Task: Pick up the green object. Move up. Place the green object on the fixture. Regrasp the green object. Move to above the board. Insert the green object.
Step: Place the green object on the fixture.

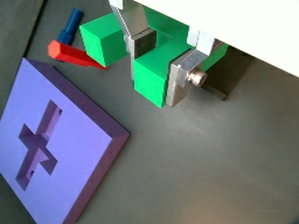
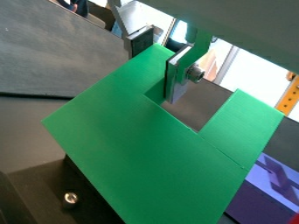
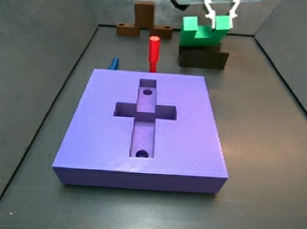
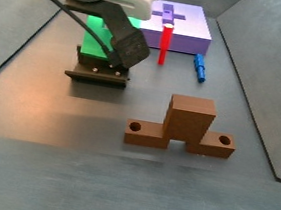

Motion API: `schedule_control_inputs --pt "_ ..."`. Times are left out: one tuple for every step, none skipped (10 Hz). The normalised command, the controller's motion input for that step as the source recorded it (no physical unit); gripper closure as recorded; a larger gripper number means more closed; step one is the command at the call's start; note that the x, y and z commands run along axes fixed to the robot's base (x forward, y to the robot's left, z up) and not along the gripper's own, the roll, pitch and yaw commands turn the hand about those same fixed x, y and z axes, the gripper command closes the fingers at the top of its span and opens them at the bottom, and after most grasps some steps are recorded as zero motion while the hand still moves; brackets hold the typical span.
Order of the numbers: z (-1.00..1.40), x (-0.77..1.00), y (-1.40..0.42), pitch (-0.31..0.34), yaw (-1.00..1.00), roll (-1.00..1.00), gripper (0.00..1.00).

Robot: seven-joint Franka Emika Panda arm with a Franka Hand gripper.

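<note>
While I watch from the remote station, the gripper (image 3: 218, 17) sits at the far end of the floor, directly over the fixture (image 3: 202, 58), with its silver fingers (image 1: 179, 80) clamped on the green object (image 3: 199, 32). The green object rests on top of the fixture, tilted, and in a side view (image 4: 110, 37) it leans up from the fixture's dark base plate (image 4: 96, 73). In a wrist view the green object (image 2: 140, 144) fills most of the picture, its square notch open beside the fingers (image 2: 177, 77).

The board (image 3: 145, 126) lies well apart from the fixture, nearer the camera in that side view. Its cross-shaped recess (image 3: 145, 110) holds nothing, and the two round holes in it look empty.

A red peg (image 3: 154, 53) stands upright between the board and the fixture, and a small blue piece (image 4: 202, 67) lies near it. A brown T-shaped stand (image 4: 180, 127) sits on the floor, away from the fixture.

In a wrist view the fixture (image 1: 222, 77) is mostly hidden behind the green object (image 1: 149, 77). The arm is cut off at the frame edge.
</note>
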Motion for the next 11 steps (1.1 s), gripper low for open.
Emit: schedule_control_inputs --pt "-0.25 0.33 0.00 0.000 -0.14 0.19 1.00" --pt "-0.29 0.01 0.00 0.049 -0.33 0.36 1.00" --pt "-0.27 0.06 0.02 0.177 -0.46 0.29 1.00" --pt "-0.30 0.08 0.05 0.169 -0.29 0.13 1.00" --pt "-0.30 0.17 0.04 0.177 -0.19 0.07 1.00" --pt "-0.31 0.31 0.03 0.197 -0.05 0.13 1.00" --pt "-0.32 0.32 0.08 0.177 0.00 0.10 1.00" --pt "-0.32 0.22 0.11 0.123 0.00 0.10 1.00" --pt "-0.22 0.12 0.22 0.117 0.00 0.19 1.00" --pt "-0.12 0.00 0.15 0.069 0.00 0.19 1.00" --pt "-0.02 0.00 0.00 0.000 0.00 0.00 1.00"
